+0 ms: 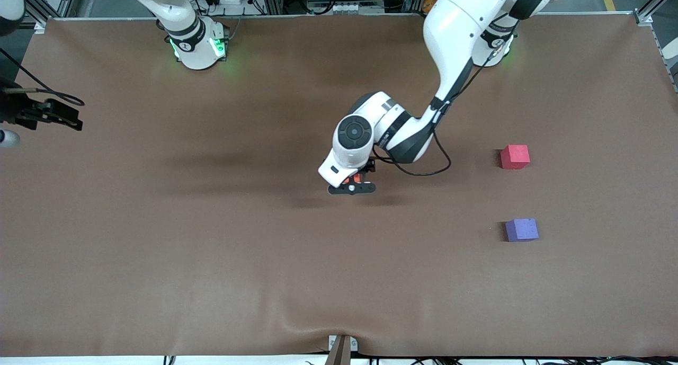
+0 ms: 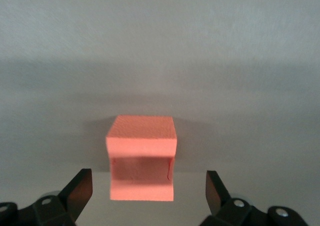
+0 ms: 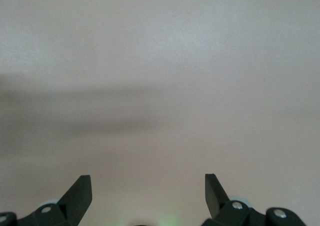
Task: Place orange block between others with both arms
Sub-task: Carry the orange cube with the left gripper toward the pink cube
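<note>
Table: a wide surface under a brown cloth (image 1: 212, 248), with both arm bases along the edge farthest from the front camera.
Left arm: the large white left arm (image 1: 450, 47) reached from its green-lit base to the middle of the table, wrist bent downward.
Right arm: the right arm (image 1: 180, 15) showed little more than its base and lower link; it waited at its own end of the table.
Right gripper: the right gripper (image 3: 148, 186) hung over bare cloth, its fingers (image 3: 80, 191) spread wide and nothing between them. In the front view it was a dark shape at the edge of the frame (image 1: 50, 116).
Left gripper: the left gripper (image 2: 149, 188) was low over the middle of the table, jaws fully apart and clear of the cube on both sides, holding nothing.
Orange block: the orange block (image 2: 142, 158) sat on the cloth between the left gripper's spread fingers (image 2: 79, 191), untouched; in the front view only a sliver (image 1: 358, 178) showed under the wrist.
Pinkish-red cube: the pinkish-red cube (image 1: 515, 157) lay toward the left arm's end, well apart from the orange block.
Purple-blue cube: the purple-blue cube (image 1: 522, 230) lay nearer the front camera than the pinkish-red one, with an open gap between them.
</note>
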`<state>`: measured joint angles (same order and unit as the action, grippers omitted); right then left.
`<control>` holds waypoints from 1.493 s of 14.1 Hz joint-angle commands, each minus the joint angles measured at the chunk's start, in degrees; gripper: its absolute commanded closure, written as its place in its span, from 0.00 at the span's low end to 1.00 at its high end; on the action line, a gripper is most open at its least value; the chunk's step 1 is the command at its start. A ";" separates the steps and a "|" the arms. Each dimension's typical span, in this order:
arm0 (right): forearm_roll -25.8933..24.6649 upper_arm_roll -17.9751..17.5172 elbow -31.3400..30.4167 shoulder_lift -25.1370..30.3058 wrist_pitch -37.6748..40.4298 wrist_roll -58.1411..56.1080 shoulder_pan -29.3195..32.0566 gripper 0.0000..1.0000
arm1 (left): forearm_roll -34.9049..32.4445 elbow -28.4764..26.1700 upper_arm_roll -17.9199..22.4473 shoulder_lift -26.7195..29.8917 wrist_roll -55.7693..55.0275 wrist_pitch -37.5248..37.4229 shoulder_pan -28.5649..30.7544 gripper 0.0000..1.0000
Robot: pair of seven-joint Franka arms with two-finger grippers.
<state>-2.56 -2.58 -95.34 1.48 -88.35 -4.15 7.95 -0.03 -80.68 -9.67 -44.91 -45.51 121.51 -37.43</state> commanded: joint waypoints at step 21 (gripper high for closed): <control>3.70 0.21 4.37 0.37 1.34 4.50 -0.12 0.00 | -3.21 -9.74 4.22 17.74 21.37 -13.58 24.21 1.00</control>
<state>0.33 -2.44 -91.81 1.91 -87.56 -0.54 7.86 -1.46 -82.46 -4.58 -31.49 -31.64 106.79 -20.35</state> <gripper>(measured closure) 0.000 0.454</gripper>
